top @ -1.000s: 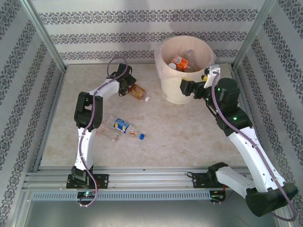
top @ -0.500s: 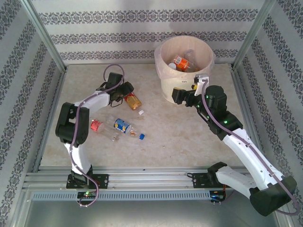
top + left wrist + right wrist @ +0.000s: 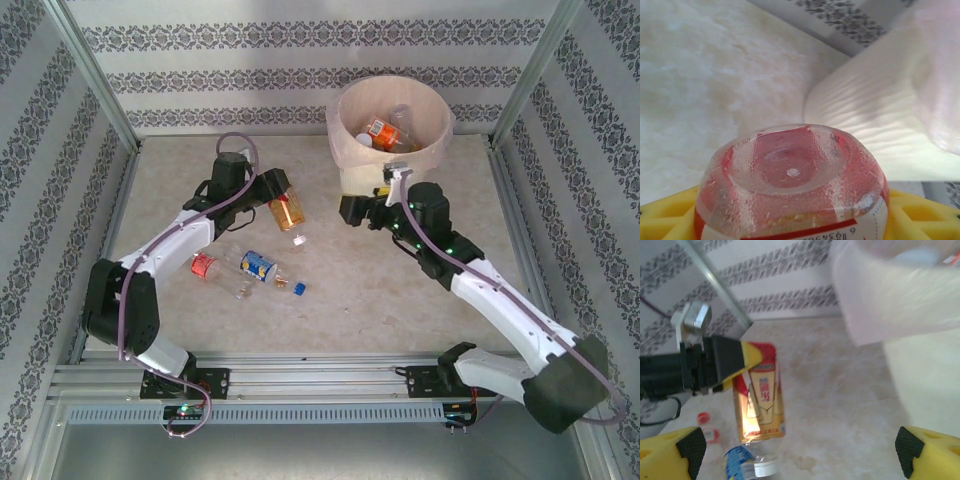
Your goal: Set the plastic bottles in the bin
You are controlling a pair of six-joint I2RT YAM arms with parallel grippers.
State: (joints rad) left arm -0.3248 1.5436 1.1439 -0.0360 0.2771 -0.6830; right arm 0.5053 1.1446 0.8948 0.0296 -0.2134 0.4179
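Observation:
My left gripper (image 3: pixel 272 190) is shut on the base end of an orange-and-red-labelled plastic bottle (image 3: pixel 288 213), which hangs off the table with its white cap down. The left wrist view looks at this bottle's clear base (image 3: pixel 792 175) between the yellow fingers (image 3: pixel 925 215). The right wrist view shows the same bottle (image 3: pixel 760 400) with the left gripper (image 3: pixel 722 362) on it. My right gripper (image 3: pixel 350 210) stands open with nothing in it, in front of the bin (image 3: pixel 425 165) and facing the held bottle. The cream bin holds several bottles (image 3: pixel 380 131). A red-labelled bottle (image 3: pixel 205 265) and a blue-labelled bottle (image 3: pixel 258 266) lie on the table.
The blue-labelled bottle has a blue cap (image 3: pixel 299 289) on, and the red-labelled one lies near it. Patterned walls and metal posts (image 3: pixel 95 75) ring the table. The bin wall (image 3: pixel 875 125) rises just behind the held bottle.
The left gripper has lifted the orange bottle off the table and tipped it cap down. The right arm has swung left, away from the bin's side.

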